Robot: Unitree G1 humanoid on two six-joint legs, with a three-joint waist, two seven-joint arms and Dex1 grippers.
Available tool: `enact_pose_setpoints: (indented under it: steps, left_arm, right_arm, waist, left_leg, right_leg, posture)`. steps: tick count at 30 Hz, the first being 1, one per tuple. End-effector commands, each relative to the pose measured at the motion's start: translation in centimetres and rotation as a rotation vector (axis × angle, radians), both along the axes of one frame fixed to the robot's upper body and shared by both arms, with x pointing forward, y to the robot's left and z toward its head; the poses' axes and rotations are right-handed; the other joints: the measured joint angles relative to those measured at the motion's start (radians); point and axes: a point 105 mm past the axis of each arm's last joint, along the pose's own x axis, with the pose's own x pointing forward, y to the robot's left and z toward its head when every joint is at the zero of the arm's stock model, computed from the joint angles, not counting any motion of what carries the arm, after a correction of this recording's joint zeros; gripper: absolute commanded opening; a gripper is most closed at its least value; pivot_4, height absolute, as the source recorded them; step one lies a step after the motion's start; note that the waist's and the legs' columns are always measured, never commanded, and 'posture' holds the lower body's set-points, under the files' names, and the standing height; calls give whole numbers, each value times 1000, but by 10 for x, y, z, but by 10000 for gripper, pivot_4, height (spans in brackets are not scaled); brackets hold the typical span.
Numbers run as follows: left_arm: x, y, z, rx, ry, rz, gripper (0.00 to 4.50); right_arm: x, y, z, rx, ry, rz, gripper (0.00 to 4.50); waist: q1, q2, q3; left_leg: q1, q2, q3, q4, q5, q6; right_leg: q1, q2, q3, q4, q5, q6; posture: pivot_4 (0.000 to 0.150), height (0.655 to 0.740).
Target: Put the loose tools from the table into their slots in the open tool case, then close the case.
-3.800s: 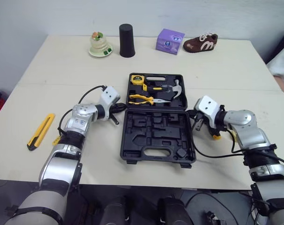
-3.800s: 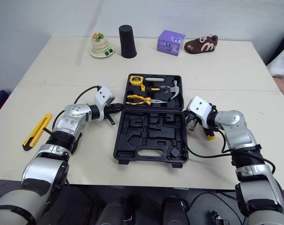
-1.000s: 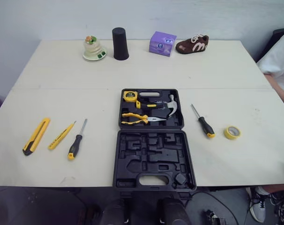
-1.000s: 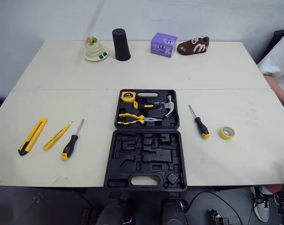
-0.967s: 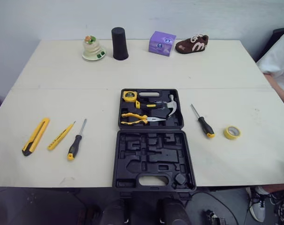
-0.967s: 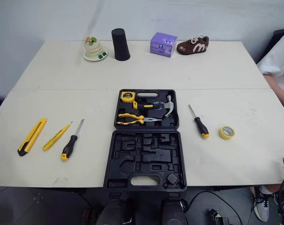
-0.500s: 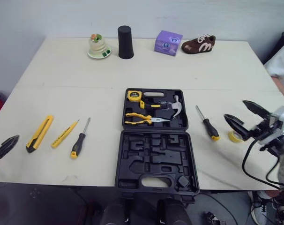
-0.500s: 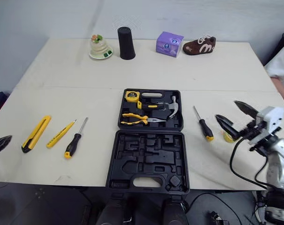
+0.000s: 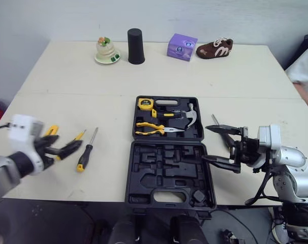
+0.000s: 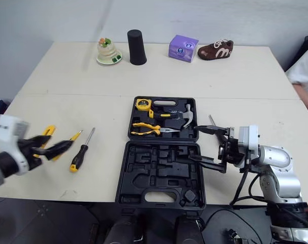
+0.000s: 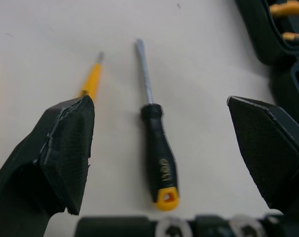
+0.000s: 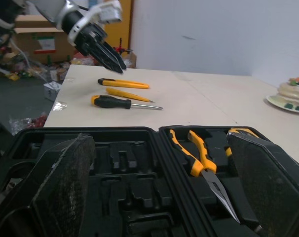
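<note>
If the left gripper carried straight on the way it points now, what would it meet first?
The left gripper would likely meet the black-handled screwdriver first; it lies centred between the open fingers in the wrist view. Its height is unclear.

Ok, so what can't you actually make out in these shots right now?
Screwdriver right of the tool case: its shaft tip is visible in the eye views; the open right gripper covers part of the rest.
Yellow utility knife: mostly behind the left gripper in the eye views.
Purple box: print too small to read.
</note>
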Motion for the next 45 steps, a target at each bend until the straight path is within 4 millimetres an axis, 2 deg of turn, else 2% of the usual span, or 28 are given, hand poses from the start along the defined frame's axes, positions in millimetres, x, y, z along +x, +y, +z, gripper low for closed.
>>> enact_pose_setpoints:
  steps: [1, 3, 6, 13, 16, 22, 23, 26, 28, 31, 33, 35, 36, 39, 41, 44, 45]
  left_arm:
    - [1, -1, -7, 33, 9, 67, 45000]
    - [-4, -8, -27, 92, 81, 61, 45000]
    - [-7, 0, -41, 105, 126, 140, 45000]
    - [-7, -5, -58, 43, 176, 146, 45000]
    - [-2, -9, -60, -8, 167, 154, 36715]
    - [-5, -9, -71, 33, 208, 133, 12139]
    - [-5, -8, -70, 39, 205, 135, 9559]
    - [1, 5, -54, 75, 106, 164, 9547]
    - [11, 6, -30, 91, -44, 132, 9547]
    - [19, -10, 5, 140, -249, -41, 9547]
    - [20, -29, 24, 189, -360, -210, 9547]
    - [19, -49, 35, 244, -429, -381, 9547]
    - [18, -52, 36, 258, -443, -420, 9547]
    - [17, -94, 33, 343, -444, -781, 9547]
    - [18, -103, 28, 362, -417, -887, 9547]
    - [25, -111, 24, 367, -361, -957, 9547]
    - [30, -122, 23, 383, -335, -1011, 9547]
  right_arm:
    - [-4, -2, 4, 2, -26, 33, 44377]
    - [-5, -1, 3, -1, -25, 49, 44377]
    - [-4, -1, 1, -1, -21, 49, 44377]
    - [-2, 0, -3, -25, -30, 42, 44377]
    - [0, 0, -4, -29, -36, 29, 45000]
    - [1, 2, -2, -30, -47, 20, 45000]
    - [1, 1, -2, -32, -49, 15, 45000]
    - [4, -4, -2, -33, -54, -30, 45000]
    - [5, -7, -1, -34, -61, -55, 45000]
    - [7, -14, -4, -58, -65, -91, 45000]
    - [9, -21, -5, -77, -66, -125, 45000]
    - [10, -28, -6, -95, -67, -155, 45000]
    - [10, -29, -6, -99, -68, -161, 45000]
    - [14, -43, -5, -124, -83, -233, 45000]
    - [14, -49, -6, -138, -89, -257, 45000]
    - [14, -56, -7, -154, -98, -287, 45000]
    - [11, -62, -8, -160, -91, -306, 45000]
  waist:
    - [0, 0, 0]
    - [1, 0, 0]
    - [4, -1, 0]
    - [11, -1, 0]
    - [27, 0, 0]
    - [32, 0, 0]
    - [32, 0, 0]
    - [31, 0, 0]
    - [30, 0, 0]
    - [30, 0, 0]
    - [31, 0, 0]
    - [33, 0, 0]
    - [32, 0, 0]
    - [34, 1, 0]
    - [32, 2, 0]
    - [26, 2, 1]
    - [27, 3, 1]
  left_leg:
    - [0, 0, 0, 0, 0, 0]
    - [0, 1, 0, 0, 0, 0]
    - [0, 1, 0, 0, 0, 0]
    - [0, 1, -1, 1, 0, -1]
    - [0, 1, 0, 1, 0, -1]
    - [0, 0, 0, 1, 0, -1]
    - [0, 0, 0, 1, 0, -1]
    - [0, 0, 0, 1, 0, -1]
    - [0, 1, 0, 0, 0, -1]
    - [-1, 2, 0, 0, 0, -2]
    - [-1, 1, 0, 0, 0, -2]
    - [-2, 0, 0, -1, 0, -2]
    - [-2, 0, 1, -1, -1, -1]
    - [-2, 0, 2, -1, -1, -1]
    - [-2, 0, 3, -1, 0, 0]
    - [-2, 1, 3, -1, 0, 0]
    - [-2, 2, 4, -1, 0, 0]
  right_leg:
    - [0, 1, 0, 0, 0, 0]
    - [1, 2, 0, -1, 0, 0]
    - [1, 2, 2, -2, 0, 0]
    - [1, 0, 1, -5, 0, 0]
    - [1, 1, 1, -6, 0, 0]
    - [2, 2, 1, -6, 0, 0]
    - [2, 2, 1, -6, 0, 0]
    - [2, 2, 1, -6, 0, 0]
    - [2, 2, 1, -6, 0, 0]
    - [1, 2, 0, -8, 0, -1]
    - [1, 2, 1, -8, 0, -1]
    - [1, 2, 0, -9, 0, -1]
    - [1, 2, 0, -9, 0, -1]
    - [1, 2, 0, -11, 1, -1]
    - [0, 4, -2, -11, 1, -1]
    - [0, 5, -2, -11, 1, -1]
    - [0, 6, -3, -11, 1, -1]
  posture:
    - [1500, 7400]
    - [1500, 7400]
    - [1500, 7400]
    - [1500, 7400]
    - [1500, 7400]
    - [1500, 7400]
    - [1500, 7400]
    - [1500, 7400]
    - [1500, 7400]
    - [1500, 7400]
    - [1500, 7400]
    - [1500, 7400]
    - [1500, 7400]
    - [1500, 7400]
    - [1500, 7400]
    - [1500, 7400]
    - [1500, 7400]
